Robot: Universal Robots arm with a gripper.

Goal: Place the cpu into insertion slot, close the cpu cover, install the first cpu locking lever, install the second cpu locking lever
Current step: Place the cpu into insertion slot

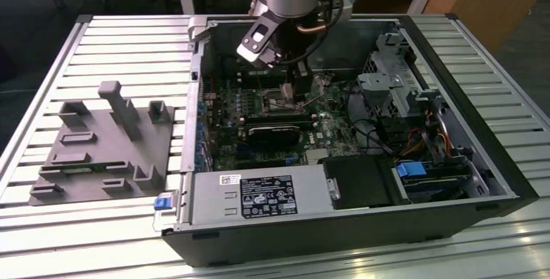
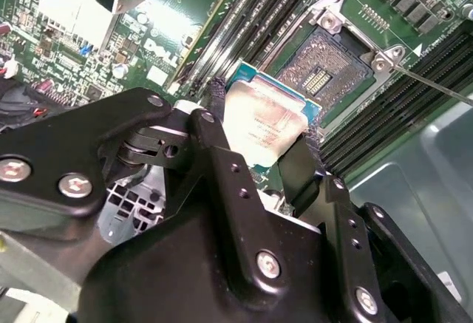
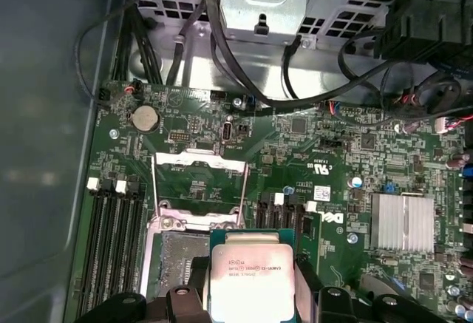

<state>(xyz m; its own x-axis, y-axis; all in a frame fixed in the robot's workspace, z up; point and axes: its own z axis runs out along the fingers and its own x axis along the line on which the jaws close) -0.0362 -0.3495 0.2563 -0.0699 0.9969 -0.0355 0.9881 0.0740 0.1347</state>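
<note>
Cpu [image 2: 259,134], edges partly hidden, is clamped by the gripper [image 2: 264,116]; in the exterior view, insertion slot [image 1: 282,103] lies at black block's [image 1: 270,131] twelve o'clock.

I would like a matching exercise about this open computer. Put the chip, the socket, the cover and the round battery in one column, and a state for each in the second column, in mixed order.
Column one
1. chip
2. socket
3. cover
4. round battery

Column two
a. empty, contacts showing
b. silver, lying flat on the green board
c. held by the gripper, not yet in the socket
d. swung open, away from the socket

Pairs: 1-c, 2-a, 3-d, 4-b
</note>
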